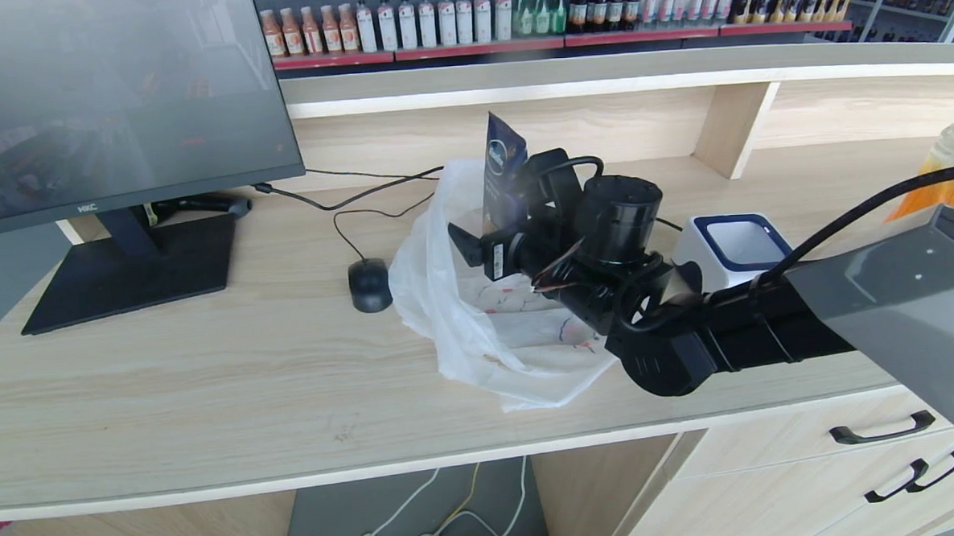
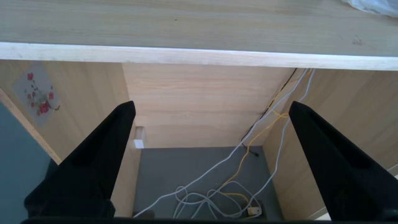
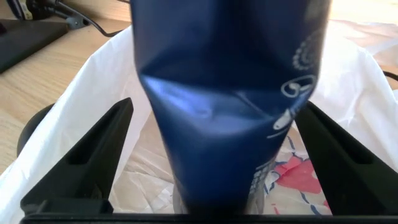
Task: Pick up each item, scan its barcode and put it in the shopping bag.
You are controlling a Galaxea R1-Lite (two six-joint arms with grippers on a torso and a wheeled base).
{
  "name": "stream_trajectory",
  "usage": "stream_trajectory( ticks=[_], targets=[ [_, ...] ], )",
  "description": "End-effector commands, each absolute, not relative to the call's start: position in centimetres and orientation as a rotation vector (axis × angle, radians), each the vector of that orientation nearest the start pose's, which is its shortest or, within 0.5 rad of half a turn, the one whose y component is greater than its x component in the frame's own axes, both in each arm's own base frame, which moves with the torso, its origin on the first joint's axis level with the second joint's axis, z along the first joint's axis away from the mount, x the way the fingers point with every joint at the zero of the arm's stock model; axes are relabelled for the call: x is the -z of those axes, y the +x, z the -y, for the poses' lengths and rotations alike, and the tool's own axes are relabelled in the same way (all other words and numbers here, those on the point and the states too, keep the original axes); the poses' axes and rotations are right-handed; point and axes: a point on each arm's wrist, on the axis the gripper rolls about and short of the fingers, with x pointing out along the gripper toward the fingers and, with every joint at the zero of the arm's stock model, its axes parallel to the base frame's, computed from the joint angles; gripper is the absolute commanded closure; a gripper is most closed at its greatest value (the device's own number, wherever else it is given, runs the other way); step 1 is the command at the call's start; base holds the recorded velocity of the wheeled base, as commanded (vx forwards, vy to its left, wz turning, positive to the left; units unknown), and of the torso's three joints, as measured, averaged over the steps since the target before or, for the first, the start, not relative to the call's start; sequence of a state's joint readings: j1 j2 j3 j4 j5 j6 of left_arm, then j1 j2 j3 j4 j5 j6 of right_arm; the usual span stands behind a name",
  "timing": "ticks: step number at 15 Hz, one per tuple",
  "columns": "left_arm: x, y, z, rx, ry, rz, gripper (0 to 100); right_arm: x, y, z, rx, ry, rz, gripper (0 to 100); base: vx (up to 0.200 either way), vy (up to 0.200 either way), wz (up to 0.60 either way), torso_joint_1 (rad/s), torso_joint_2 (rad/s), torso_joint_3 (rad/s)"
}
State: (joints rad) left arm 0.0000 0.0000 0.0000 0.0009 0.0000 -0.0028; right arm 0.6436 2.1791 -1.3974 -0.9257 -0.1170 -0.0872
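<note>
- The packet (image 1: 503, 170) stands upright, long axis vertical, its lower end between the open fingers of the right gripper (image 1: 498, 239).
- It stands in the open bag (image 1: 424, 262), no longer held by the gripper.
- The scanner (image 1: 730, 245) sits just right of the bag.
- The left gripper (image 2: 211, 106), spread wide and empty, is low by the counter (image 2: 186, 25) edge, well apart.

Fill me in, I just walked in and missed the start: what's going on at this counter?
The right gripper is open around a dark blue packet standing upright in the open white bag on the counter. The scanner sits beside the bag, on the robot's right. The left gripper is open and empty, out at the counter's front edge.
</note>
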Motion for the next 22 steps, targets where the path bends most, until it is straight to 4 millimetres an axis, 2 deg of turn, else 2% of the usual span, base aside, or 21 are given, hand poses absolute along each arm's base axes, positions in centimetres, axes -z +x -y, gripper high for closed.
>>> stream_trajectory(
  ticks=[1, 5, 9, 12, 13, 19, 22],
  targets=[
    [-7.5, -2.3, 0.0, 0.000, -0.003, 0.000, 0, -19.4, 36.2, -26.7, -0.514, -0.035, 0.170, 0, 0.000, 0.000, 0.00, 0.000, 0.00, 0.000],
    [-7.5, -2.3, 0.0, 0.000, -0.003, -0.002, 0, -20.5, 35.6, -26.3, -0.506, -0.010, 0.267, 0, 0.000, 0.000, 0.00, 0.000, 0.00, 0.000],
    [-7.5, -2.3, 0.0, 0.000, -0.003, -0.002, 0, -22.2, 32.9, -24.3, -0.501, -0.020, 0.298, 0, 0.000, 0.000, 0.00, 0.000, 0.00, 0.000],
    [-7.5, -2.3, 0.0, 0.000, -0.003, -0.002, 0, -22.9, 31.6, -23.4, -0.499, -0.010, 0.332, 0, 0.000, 0.000, 0.00, 0.000, 0.00, 0.000],
    [-7.5, -2.3, 0.0, 0.000, -0.003, -0.002, 0, -22.8, 31.4, -23.2, -0.498, -0.007, 0.339, 0, 0.000, 0.000, 0.00, 0.000, 0.00, 0.000],
    [-7.5, -2.3, 0.0, 0.000, 0.000, -0.002, 0, -20.6, 26.3, -19.3, -0.500, 0.034, 0.376, 0, 0.000, 0.000, 0.00, 0.000, 0.00, 0.000],
    [-7.5, -2.3, 0.0, 0.000, -0.003, 0.000, 0, -19.1, 25.0, -18.5, -0.505, 0.050, 0.377, 0, 0.000, 0.000, 0.00, 0.000, 0.00, 0.000]
  ],
)
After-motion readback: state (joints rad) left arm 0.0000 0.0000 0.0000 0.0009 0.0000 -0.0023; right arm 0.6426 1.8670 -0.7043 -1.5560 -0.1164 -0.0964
